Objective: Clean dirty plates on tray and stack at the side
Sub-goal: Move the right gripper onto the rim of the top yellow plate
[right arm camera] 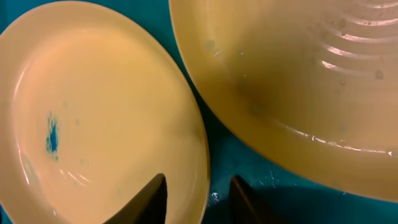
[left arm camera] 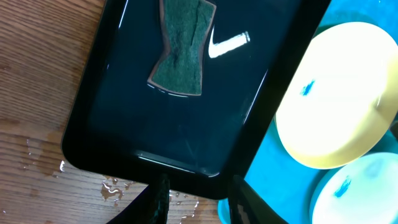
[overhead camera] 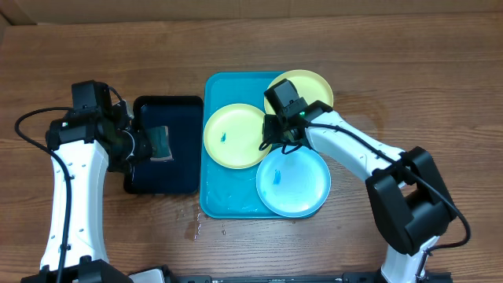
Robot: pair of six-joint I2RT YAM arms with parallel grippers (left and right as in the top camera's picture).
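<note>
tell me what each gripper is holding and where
Left gripper holds nothing; the sponge lies apart in the black tray. Right gripper straddles the rim of the smeared yellow plate; whether it clamps cannot be told.

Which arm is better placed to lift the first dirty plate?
Right: the right gripper straddles the rim of the smeared yellow plate; the left gripper hangs over the black tray, where the sponge lies.
</note>
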